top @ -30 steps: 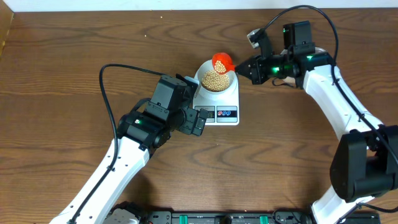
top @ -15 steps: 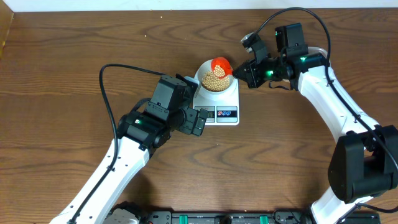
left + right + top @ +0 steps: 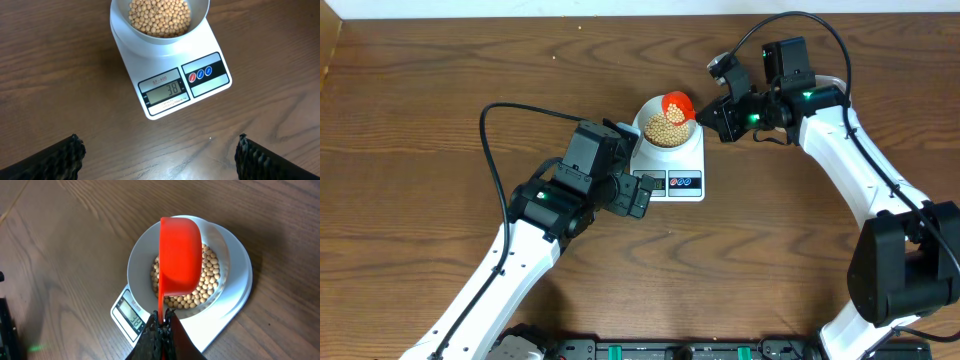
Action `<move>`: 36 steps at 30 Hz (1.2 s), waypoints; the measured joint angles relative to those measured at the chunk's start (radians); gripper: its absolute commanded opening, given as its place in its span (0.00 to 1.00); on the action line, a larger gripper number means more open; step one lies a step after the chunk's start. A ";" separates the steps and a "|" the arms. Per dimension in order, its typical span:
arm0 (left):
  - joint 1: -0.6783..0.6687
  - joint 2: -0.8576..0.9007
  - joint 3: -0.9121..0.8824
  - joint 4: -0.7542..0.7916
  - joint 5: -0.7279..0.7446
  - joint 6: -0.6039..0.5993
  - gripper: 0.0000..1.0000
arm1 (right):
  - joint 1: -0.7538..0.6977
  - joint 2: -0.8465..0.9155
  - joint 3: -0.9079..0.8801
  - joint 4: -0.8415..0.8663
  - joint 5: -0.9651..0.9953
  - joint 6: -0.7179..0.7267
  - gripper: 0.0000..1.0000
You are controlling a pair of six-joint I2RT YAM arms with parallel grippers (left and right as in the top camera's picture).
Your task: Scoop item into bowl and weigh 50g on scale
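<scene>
A white bowl of tan beans sits on the white scale. In the left wrist view the bowl, beans and scale show, and the display reads 38. My right gripper is shut on the handle of an orange-red scoop, tipped over the bowl's far right rim. In the right wrist view the scoop hangs tilted above the beans, held in the gripper. My left gripper is open and empty, at the left side of the scale; its fingers frame bare table.
The brown wooden table runs wide on all sides. The left arm crosses from the bottom left, the right arm from the right edge. A black rail lies along the front edge.
My right gripper has hardly moved, keeping the scoop over the bowl's far right rim. The left arm has not moved.
</scene>
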 measured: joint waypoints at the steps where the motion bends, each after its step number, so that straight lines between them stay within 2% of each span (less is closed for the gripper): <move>1: 0.000 0.000 0.000 0.000 0.000 0.000 0.98 | 0.000 0.000 0.000 0.000 0.000 -0.003 0.01; 10: 0.000 0.000 0.000 0.000 0.000 0.000 0.98 | 0.008 0.000 0.000 0.000 0.046 -0.052 0.01; 24: 0.000 0.000 0.000 0.000 0.000 0.000 0.98 | 0.106 0.000 0.000 0.000 0.203 -0.163 0.01; 36: 0.000 0.000 0.000 0.000 0.000 0.000 0.98 | 0.119 0.000 0.000 0.001 0.233 -0.197 0.01</move>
